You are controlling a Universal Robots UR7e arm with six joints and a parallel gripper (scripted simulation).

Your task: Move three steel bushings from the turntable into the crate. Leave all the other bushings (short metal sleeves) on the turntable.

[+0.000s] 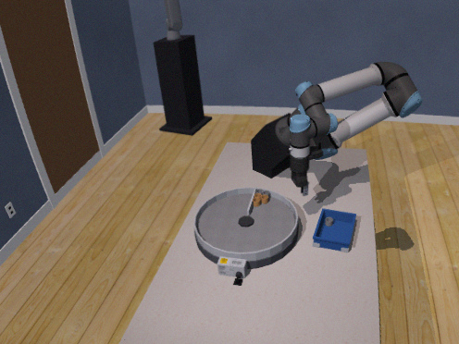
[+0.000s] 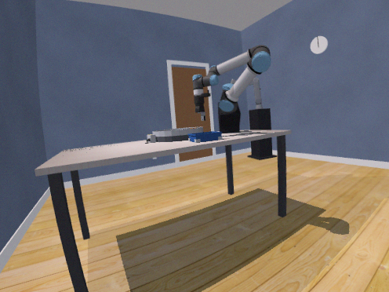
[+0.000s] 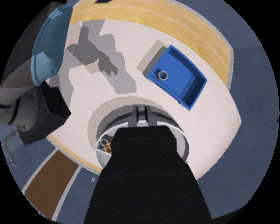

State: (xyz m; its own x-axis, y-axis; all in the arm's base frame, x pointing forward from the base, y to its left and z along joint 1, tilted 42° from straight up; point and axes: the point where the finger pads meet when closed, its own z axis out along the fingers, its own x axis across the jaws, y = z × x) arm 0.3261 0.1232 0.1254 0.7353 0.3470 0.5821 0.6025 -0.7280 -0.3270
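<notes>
My gripper is partly open, with nothing visible between its fingers. It hangs above the table between the turntable's back right rim and the crate. The round grey turntable carries several copper-coloured bushings near its back edge, beside the white divider. Small grey steel bushings stand behind them, close to the rim; their exact number is unclear. One grey steel bushing stands in the blue crate, near a wall.
A white divider bar runs from the turntable's dark hub to its back rim. A small white box stands at the turntable's front edge. The arm's black base is at the back of the table. A second arm on a pedestal stands away from the table.
</notes>
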